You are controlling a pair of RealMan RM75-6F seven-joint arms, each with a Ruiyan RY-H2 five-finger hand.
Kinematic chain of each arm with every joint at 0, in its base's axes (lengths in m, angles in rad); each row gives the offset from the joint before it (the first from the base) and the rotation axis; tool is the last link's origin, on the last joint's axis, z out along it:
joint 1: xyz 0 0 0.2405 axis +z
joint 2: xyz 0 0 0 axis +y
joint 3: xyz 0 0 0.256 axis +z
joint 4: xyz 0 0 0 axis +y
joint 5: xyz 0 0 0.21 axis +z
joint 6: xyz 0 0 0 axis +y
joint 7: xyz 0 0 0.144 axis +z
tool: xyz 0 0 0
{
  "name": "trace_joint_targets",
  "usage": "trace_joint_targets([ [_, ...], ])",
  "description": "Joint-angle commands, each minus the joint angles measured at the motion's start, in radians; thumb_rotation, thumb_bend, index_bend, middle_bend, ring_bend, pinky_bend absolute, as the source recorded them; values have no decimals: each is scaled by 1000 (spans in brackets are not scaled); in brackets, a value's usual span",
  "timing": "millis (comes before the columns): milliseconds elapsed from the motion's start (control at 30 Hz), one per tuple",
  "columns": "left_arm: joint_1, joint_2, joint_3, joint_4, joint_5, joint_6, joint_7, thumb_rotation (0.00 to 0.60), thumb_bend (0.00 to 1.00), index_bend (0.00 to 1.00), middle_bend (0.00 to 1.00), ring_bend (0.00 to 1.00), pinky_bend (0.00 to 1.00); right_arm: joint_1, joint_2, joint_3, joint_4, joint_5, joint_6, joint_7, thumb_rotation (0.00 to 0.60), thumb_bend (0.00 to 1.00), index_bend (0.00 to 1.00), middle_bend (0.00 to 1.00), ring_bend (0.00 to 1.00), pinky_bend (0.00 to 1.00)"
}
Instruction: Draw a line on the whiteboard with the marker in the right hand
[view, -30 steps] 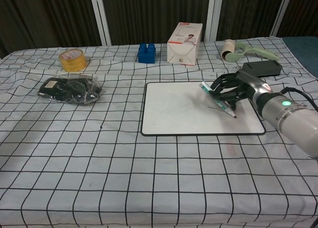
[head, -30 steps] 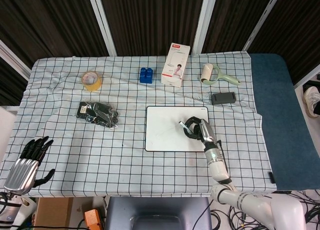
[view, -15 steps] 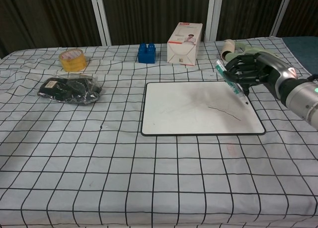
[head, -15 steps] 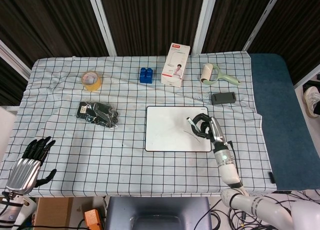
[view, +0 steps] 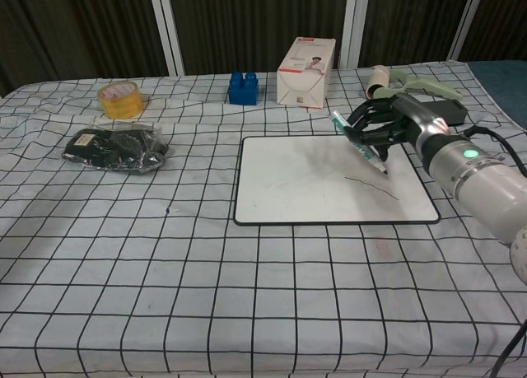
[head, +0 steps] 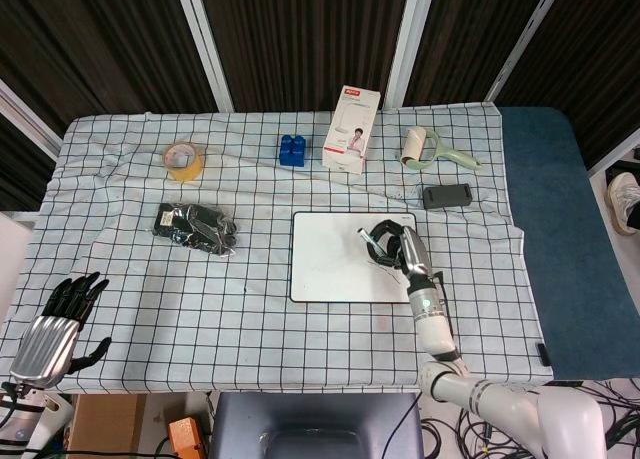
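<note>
The whiteboard (head: 335, 269) (view: 296, 184) lies flat right of the table's middle, with a short dark line (view: 372, 186) drawn on its right part. My right hand (head: 390, 247) (view: 380, 127) hovers over the board's upper right area and grips the green marker (view: 359, 144), tilted, tip pointing down toward the board just above the line. Whether the tip touches the board I cannot tell. My left hand (head: 55, 324) hangs open off the table's front left corner, holding nothing; the chest view does not show it.
Behind the board stand a white box (head: 351, 129), a blue block (head: 292, 149), a lint roller (head: 430, 149) and a dark remote (head: 446, 195). A tape roll (head: 183, 160) and a black bag (head: 195, 227) lie at the left.
My right hand drew a short line, lifted toward the board's right edge, then came back left and lower over the line. The left hand barely moved.
</note>
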Motion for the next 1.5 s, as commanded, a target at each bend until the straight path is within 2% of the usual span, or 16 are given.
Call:
trace_joint_targets([
  [33,1,1,2,-1,3,2,0,600,315,0,0,0,6,9,-21,-9,30,-4,-8,-9,600,493,1000,788,775,750],
  [1500,1,5,6,0,12,5,-12,600,315,0,0,0,6,48,-111,-11,202,-42,-18,24,600,493,1000,788,776,750],
])
